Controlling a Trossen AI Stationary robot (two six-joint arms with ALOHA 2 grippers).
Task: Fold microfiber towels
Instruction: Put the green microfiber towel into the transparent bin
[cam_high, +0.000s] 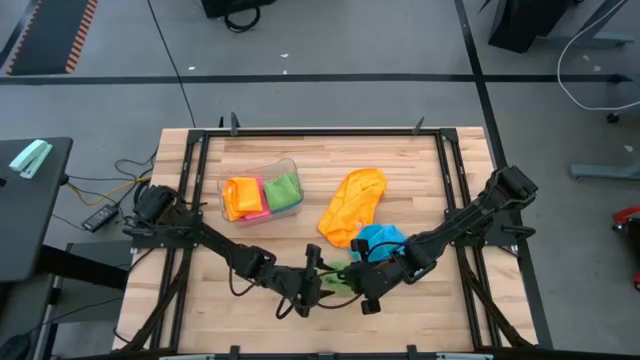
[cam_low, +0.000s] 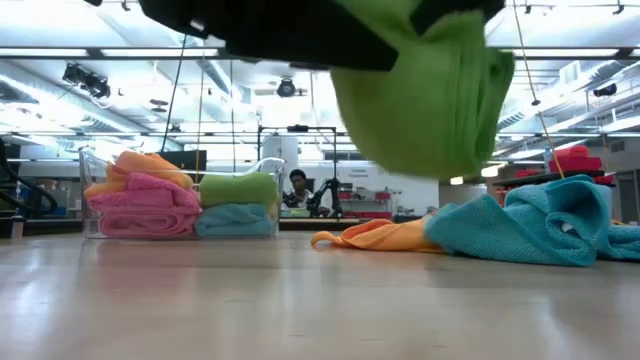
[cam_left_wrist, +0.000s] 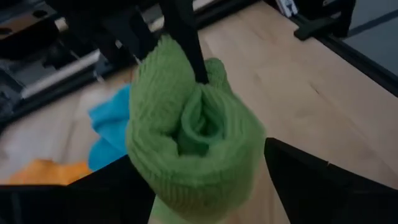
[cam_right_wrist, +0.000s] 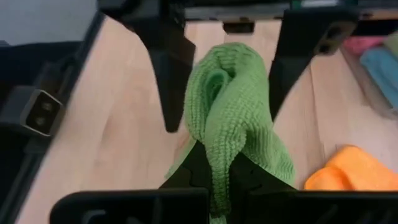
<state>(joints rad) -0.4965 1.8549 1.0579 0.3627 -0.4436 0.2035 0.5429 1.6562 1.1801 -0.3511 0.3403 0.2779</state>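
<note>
I saw the green towel (cam_right_wrist: 233, 118) pinched in my right gripper (cam_right_wrist: 219, 171), bunched between the left gripper's (cam_right_wrist: 221, 81) spread, released fingers (cam_right_wrist: 168, 74), low-centre of the high view.

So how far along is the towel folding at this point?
Done: folded towels sit in the clear tub. In hand: the right gripper pinches a green towel held off the table, with the left gripper open around it. Left: the orange towel and blue towel lie crumpled.

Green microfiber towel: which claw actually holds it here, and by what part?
The right claw is shut on a bunched fold at one end of the green microfiber towel, lifted off the wooden table. The left claw stands open around it.
</note>
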